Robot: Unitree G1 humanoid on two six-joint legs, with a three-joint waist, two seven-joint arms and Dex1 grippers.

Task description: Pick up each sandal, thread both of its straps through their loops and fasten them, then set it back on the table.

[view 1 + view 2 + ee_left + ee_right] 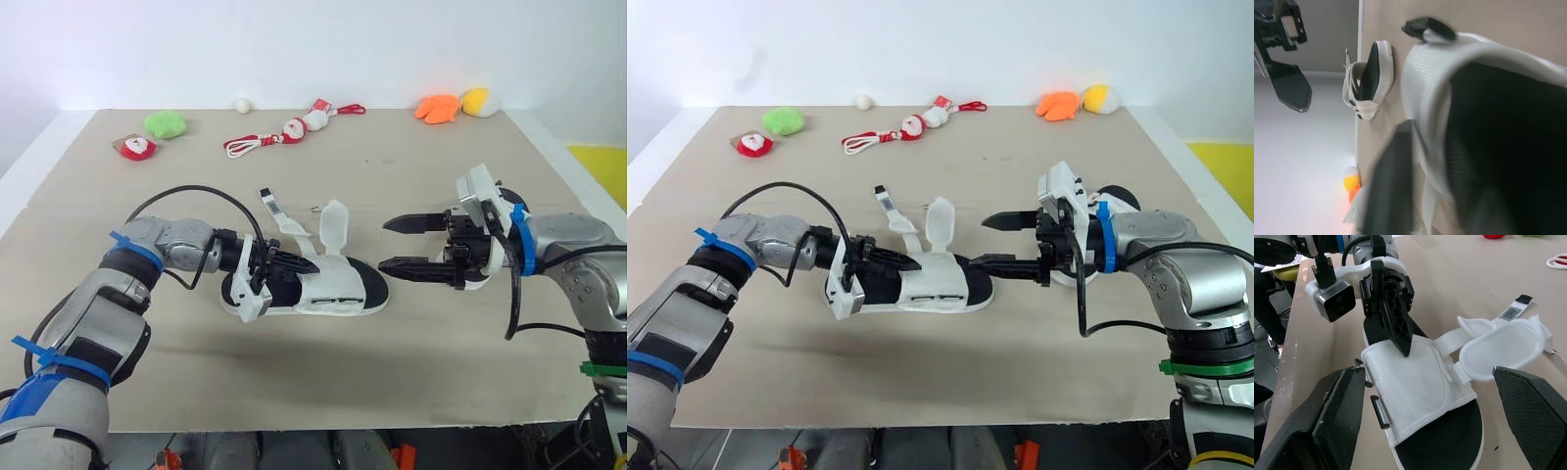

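A white sandal (338,294) with a black footbed lies in the middle of the tan table. Its wide strap flap (335,227) stands up unfastened, and a narrow strap with a label (272,208) trails toward the back. My left gripper (299,262) is shut on the sandal's white upper near the heel, with one finger (1396,318) lying over the mesh panel. Open and holding nothing, my right gripper (384,245) hovers just off the toe. The second sandal (1369,81) lies behind it, under my right wrist.
Along the back edge lie a green plush (165,123), a red and white toy (135,147), small toys on a red cord (284,132), a white ball (242,103), an orange plush (437,108) and a yellow one (478,101).
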